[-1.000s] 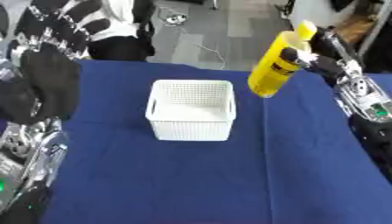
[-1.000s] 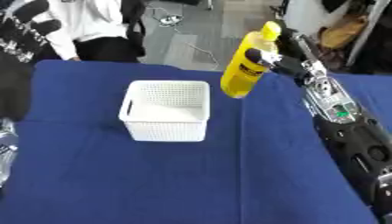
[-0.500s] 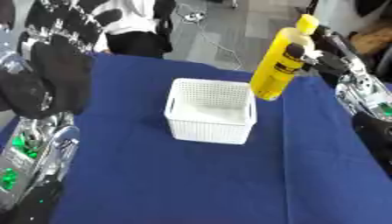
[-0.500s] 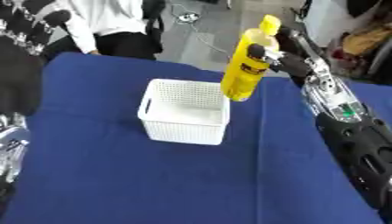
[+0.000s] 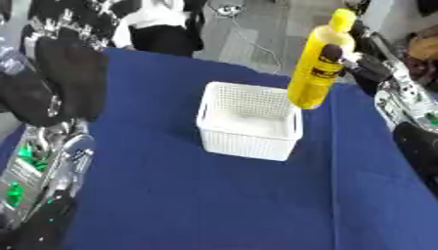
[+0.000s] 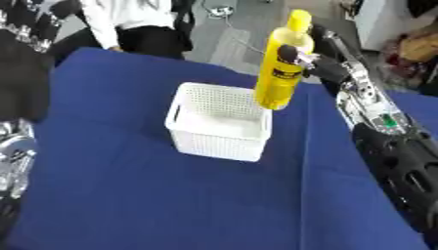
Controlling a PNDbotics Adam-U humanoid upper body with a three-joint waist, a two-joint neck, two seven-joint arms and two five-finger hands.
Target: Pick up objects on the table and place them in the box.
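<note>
**Yellow bottle poised at the box's rim**

Yellow and upright, the bottle (image 5: 318, 63) hangs in the upper right of the frame, its base just over the right rim of the white perforated box (image 5: 248, 122), which sits on the blue tablecloth (image 5: 205, 195). The right hand (image 5: 355, 66) has its fingers curled round the bottle's upper body, a dark fingertip showing on the label. The left hand (image 5: 60, 78) rests idle at the left edge, fingers relaxed and upward. By my reading, this is the carry-and-place step. Next, the bottle likely needs shifting leftward over the box's opening, then lowering inside before the fingers release.
</note>
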